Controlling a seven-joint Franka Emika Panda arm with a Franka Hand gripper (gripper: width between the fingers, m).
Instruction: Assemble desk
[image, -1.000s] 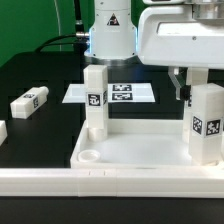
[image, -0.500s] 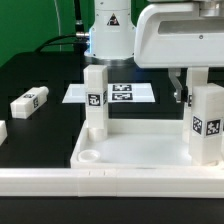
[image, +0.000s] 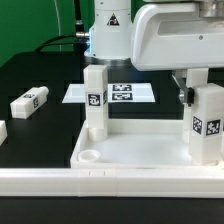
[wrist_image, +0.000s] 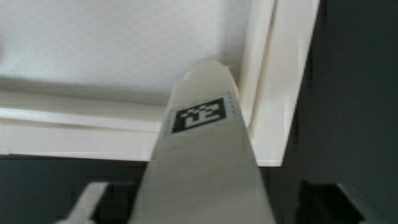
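The desk tabletop (image: 140, 148), a white tray with a raised rim, lies at the front of the exterior view. Three white block legs stand upright in it. One leg (image: 95, 100) is toward the exterior view's left. The other two legs are at the right corners. My gripper (image: 200, 92) hangs over one of the right legs, with one finger (image: 186, 95) showing beside its top. In the wrist view the tagged leg (wrist_image: 201, 115) rises between the fingers of my gripper (wrist_image: 205, 210). A dark gap shows on each side of the leg, so the jaws stand open around it.
A loose white leg (image: 30, 102) lies on the black table at the exterior view's left, and another white part (image: 3, 131) shows at the left edge. The marker board (image: 120, 94) lies behind the tabletop. The robot base (image: 108, 35) stands at the back.
The hand has shifted slightly toward the exterior view's left over one of the right legs, and the visible finger now sits closer to the leg. The legs and the tabletop have not moved.
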